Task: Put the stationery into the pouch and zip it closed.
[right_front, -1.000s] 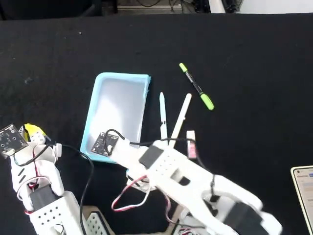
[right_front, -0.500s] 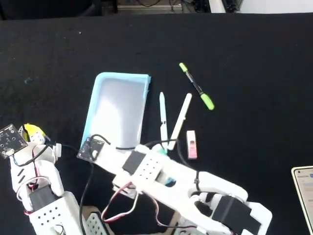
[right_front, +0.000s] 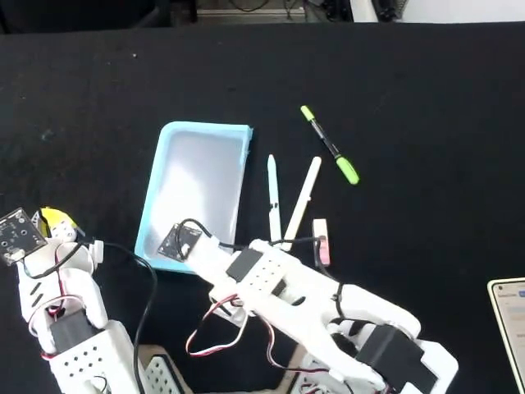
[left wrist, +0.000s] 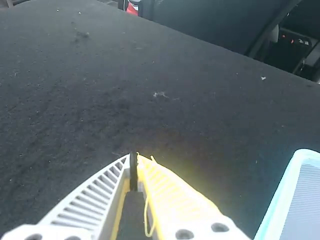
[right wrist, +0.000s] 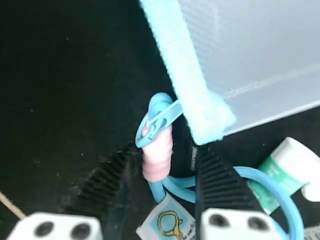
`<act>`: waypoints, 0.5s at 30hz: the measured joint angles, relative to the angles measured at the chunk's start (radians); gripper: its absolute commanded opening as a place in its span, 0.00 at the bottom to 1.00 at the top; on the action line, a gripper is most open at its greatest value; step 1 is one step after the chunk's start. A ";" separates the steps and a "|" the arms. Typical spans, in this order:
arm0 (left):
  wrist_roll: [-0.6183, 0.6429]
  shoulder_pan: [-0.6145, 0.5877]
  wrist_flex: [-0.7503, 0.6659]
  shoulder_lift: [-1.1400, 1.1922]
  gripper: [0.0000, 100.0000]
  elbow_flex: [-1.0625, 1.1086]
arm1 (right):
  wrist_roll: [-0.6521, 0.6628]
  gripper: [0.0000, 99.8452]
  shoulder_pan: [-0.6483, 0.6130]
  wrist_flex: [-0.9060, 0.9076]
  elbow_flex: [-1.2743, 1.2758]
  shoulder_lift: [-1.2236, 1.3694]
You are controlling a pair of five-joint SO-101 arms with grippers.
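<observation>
while the right fingers [right wrist: 220, 182] gape, the zipper pull [right wrist: 158, 131] (pink-tabbed) lies between them.

1. I see a table [right_front: 426, 74] covered in black cloth, flecked with pale lint.
2. Past its far edge I make out dark gear, cables [right_front: 287, 6] and a white surface [right_front: 459, 8].
3. A white-framed screen [right_front: 510, 320] lies at the high view's lower right.
4. In the left wrist view, a red object [left wrist: 132, 7] sits beyond the table among dark shapes.
</observation>
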 measured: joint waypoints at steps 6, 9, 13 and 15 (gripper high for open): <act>0.000 0.000 0.000 0.000 0.04 0.000 | 0.011 0.16 0.000 -0.064 0.021 -0.002; 0.000 0.000 0.000 0.000 0.04 0.000 | 0.011 0.16 0.000 -0.069 0.025 -0.002; 0.000 0.000 0.000 0.000 0.04 0.000 | 0.011 0.14 0.000 -0.075 0.025 -0.002; 0.000 0.000 0.000 0.000 0.04 0.000 | 0.011 0.06 0.000 -0.075 0.025 -0.002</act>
